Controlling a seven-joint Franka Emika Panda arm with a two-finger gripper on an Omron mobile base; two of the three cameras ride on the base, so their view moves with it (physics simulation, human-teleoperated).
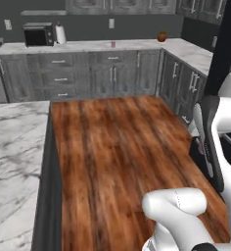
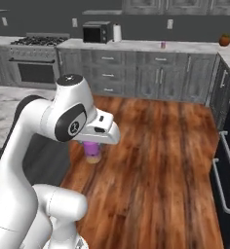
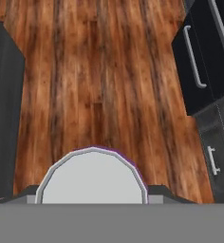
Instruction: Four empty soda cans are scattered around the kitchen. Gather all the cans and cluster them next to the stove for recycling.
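right under my hand camera i see the silver top of a purple can (image 3: 93,176); it sits between my two dark finger tips (image 3: 157,191), one on each side, touching it; so the gripper (image 3: 93,194) is closed around this can and holds it up in the air; in the right base view the same can (image 2: 92,149) hangs below the white hand, purple on its side, upright, above the wood floor (image 2: 151,160); the floor under it is brown planks; to one side of my hand view there is a dark wall of the island (image 3: 2,118), and on the other side black cabinet doors with long grey handles (image 3: 197,61).

a bit farther out, in the left base view, a white marble counter (image 1: 14,162) lies on the left of the floor; grey cabinets (image 1: 181,83) run along the right.

far away at the back wall there is a long pale counter (image 2: 136,46); a small pink can (image 2: 162,44) stands upright on it, well apart from the stove (image 2: 36,61); the stove is steel with black grates on top and an oven door below; between the stove and that can i see a black microwave (image 2: 97,32) and just beside it a white paper towel roll (image 2: 117,33); at the far right corner of the counter sits a small red round thing (image 2: 224,40); i cannot tell what it is.
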